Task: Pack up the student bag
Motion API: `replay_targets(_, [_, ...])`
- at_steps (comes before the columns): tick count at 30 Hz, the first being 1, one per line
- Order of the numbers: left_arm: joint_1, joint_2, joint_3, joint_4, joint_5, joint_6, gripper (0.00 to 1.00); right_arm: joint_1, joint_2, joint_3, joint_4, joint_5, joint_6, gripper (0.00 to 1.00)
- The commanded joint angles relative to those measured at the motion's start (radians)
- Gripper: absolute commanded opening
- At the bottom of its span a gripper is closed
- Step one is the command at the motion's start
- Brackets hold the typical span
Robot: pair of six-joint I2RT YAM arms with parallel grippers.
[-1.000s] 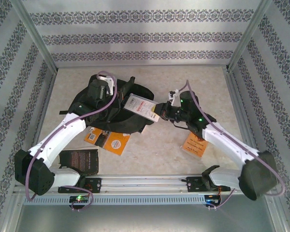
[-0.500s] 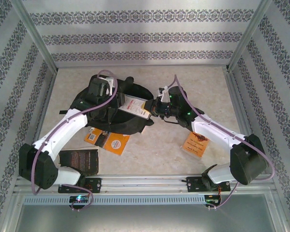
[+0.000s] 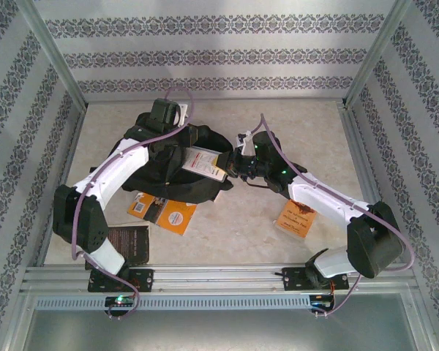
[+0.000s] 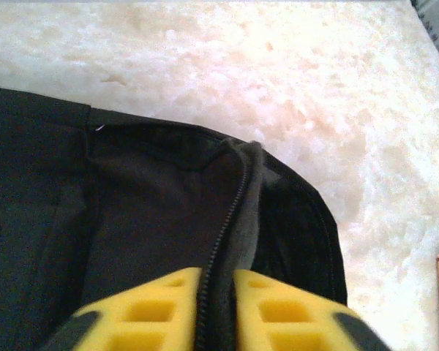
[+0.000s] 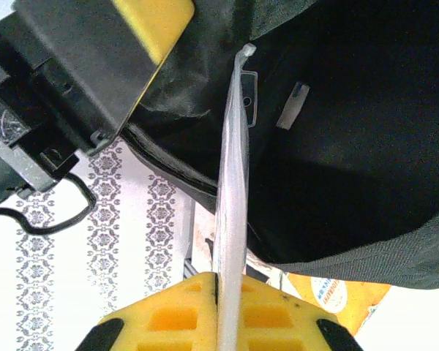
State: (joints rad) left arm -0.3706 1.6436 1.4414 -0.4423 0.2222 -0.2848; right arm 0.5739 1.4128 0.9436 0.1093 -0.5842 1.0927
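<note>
The student bag (image 3: 194, 189) lay on the left half of the worktop (image 3: 241, 219), a black heap with its zipper line running up toward the far edge. The left hand (image 4: 218, 281) was closed on the bag's zippered edge, the seam pinched between its yellow fingers (image 4: 161, 307). The right hand (image 3: 235, 167) was clamped on a flat clear packet (image 3: 205, 162) with a white and red label, held edge-on over the bag's middle against the dark fabric. An orange booklet (image 3: 167, 212) sat just beside the bag's near edge, a dark book (image 3: 126, 241) nearer the left arm's base, and an orange card (image 3: 295, 218) under the right arm.
</note>
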Motion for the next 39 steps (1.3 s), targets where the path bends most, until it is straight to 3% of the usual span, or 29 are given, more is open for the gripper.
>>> replay_targets(1, [0.012, 0.009, 0.031, -0.057, 0.031, 0.022, 0.02, 0.008, -0.003, 0.016, 0.045, -0.012, -0.034, 0.0])
replay_targets(11, [0.021, -0.155, -0.068, -0.05, -0.073, 0.031, 0.0, -0.035, -0.008, -0.001, 0.007, -0.02, -0.075, 0.0])
replay_targets(18, [0.031, -0.338, -0.152, 0.056, -0.175, -0.039, 0.0, -0.051, 0.014, -0.028, 0.04, -0.05, -0.034, 0.0])
replay_targets(23, [0.033, -0.418, -0.221, 0.14, -0.186, -0.083, 0.0, -0.036, 0.078, 0.009, 0.079, -0.066, -0.004, 0.0])
replay_targets(35, [0.033, -0.426, -0.251, 0.237, -0.191, -0.113, 0.0, 0.015, 0.316, 0.163, 0.351, -0.122, 0.269, 0.01])
replay_targets(39, [0.034, -0.423, -0.235, 0.256, -0.231, -0.08, 0.0, 0.027, 0.319, 0.158, 0.34, -0.112, 0.284, 0.02])
